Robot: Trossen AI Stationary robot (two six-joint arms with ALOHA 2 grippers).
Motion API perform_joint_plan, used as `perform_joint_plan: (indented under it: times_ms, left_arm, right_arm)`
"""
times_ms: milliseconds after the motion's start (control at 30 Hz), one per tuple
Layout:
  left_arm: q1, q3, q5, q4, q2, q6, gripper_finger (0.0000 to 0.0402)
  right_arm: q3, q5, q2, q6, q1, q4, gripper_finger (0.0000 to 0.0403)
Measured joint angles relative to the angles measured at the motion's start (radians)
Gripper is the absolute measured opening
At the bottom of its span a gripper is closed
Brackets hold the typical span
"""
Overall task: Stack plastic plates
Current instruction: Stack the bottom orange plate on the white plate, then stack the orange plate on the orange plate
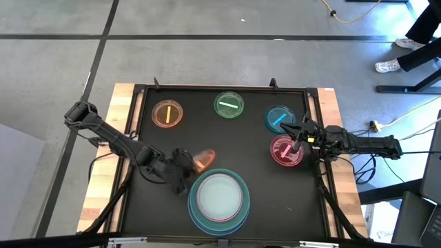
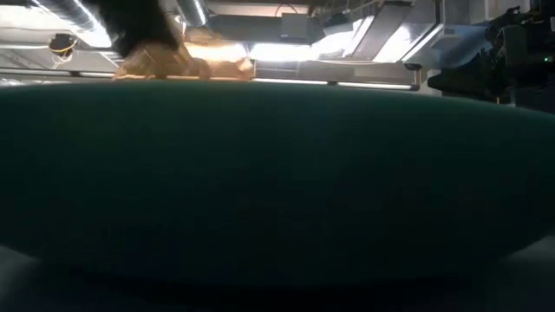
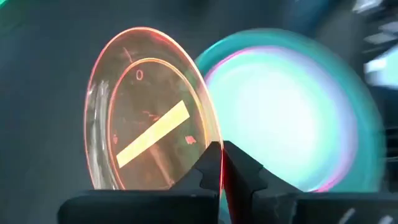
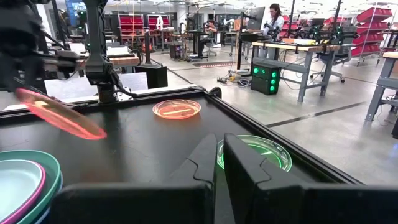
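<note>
Grey concrete workshop floor all round, with benches, red bins and a person (image 4: 273, 18) standing far off. Black-topped table (image 1: 275, 200) with wooden side rails. At the middle of its edge by the low camera, stack of bigger plates (image 1: 219, 200): blue-green outermost, pink rim, pale mint on top. Along the opposite edge, flat and well apart: second orange plate (image 1: 167, 114), green plate (image 1: 229, 105), blue plate (image 1: 279, 118). Pink plate (image 1: 286, 151) near the right edge. Left gripper (image 3: 222, 158) pinching the rim of a small orange plate (image 3: 149, 112), tilted in the air just beside the stack. Right gripper (image 1: 298, 141) above the pink plate, fingers pressed together on nothing visible. Likely trouble: thin edge-on pinch slipping, or release at a tilt sending the plate sliding off the smooth mint surface or landing off-centre.
</note>
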Motion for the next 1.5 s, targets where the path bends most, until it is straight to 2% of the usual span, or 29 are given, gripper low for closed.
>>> perform_joint_plan:
  times_ms: [167,467,700,867,1067,1233,1300,1367,1500]
  left_arm:
    - [-0.029,0.001,0.05,0.21,0.006,0.12,0.0002]
    - [-0.05,0.001,0.139,0.422,0.123,0.152,0.0002]
    - [-0.044,0.001,0.138,0.433,0.218,0.116,0.0016]
    - [-0.007,0.001,0.146,0.439,0.243,0.024,0.0048]
    - [0.026,0.001,0.256,0.44,0.246,0.012,0.0098]
    - [0.035,0.001,0.343,0.443,0.209,0.02,0.0107]
    - [0.037,0.001,0.342,0.427,0.183,0.049,0.0105]
    - [0.04,0.001,0.289,0.381,0.152,0.082,0.0103]
    - [0.061,0.002,0.057,0.19,0.085,0.121,0.0102]
  right_arm:
    - [0.0,0.0,0.0,0.0,0.0,0.0,0.0025]
    - [0.0,0.0,0.0,0.0,0.0,0.0,0.0025]
    - [0.0,0.0,0.0,0.0,0.0,0.0,0.0025]
    - [0.0,0.0,0.0,0.0,0.0,0.002,0.0025]
    - [0.0,0.0,0.0,0.0,0.0,0.001,0.0025]
    - [0.0,0.0,0.0,0.0,0.0,0.001,0.0025]
    - [0.0,0.0,0.0,0.0,0.0,0.001,0.0025]
    - [0.0,0.0,0.0,0.0,0.0,0.001,0.0025]
    - [0.0,0.0,0.0,0.0,0.0,0.002,0.0025]
